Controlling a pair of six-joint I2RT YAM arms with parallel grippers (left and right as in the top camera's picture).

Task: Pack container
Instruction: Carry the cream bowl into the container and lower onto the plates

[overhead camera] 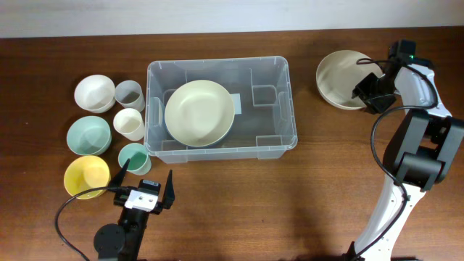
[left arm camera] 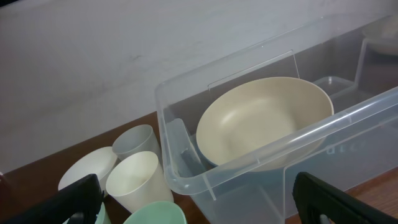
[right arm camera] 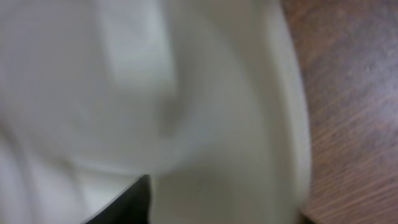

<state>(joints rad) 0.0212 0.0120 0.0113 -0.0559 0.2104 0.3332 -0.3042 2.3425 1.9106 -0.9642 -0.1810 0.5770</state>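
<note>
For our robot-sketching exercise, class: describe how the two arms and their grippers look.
The left gripper: white body, two black pointed fingers, black cable looping behind. The right arm: white links, black joints, a thin black lead, a green light near its black right gripper.

The overhead camera looked straight down from high above, taking in the whole table [overhead camera: 304, 188]. The left wrist camera sat low at the front, facing the wall [left arm camera: 124, 50] from close by the container [left arm camera: 166, 162]. Both views shared the container, its cream bowl [left arm camera: 264, 118] and the cups [left arm camera: 134, 180]. The right wrist camera sat against a pale bowl [right arm camera: 186, 93], blurred, table at right
</note>
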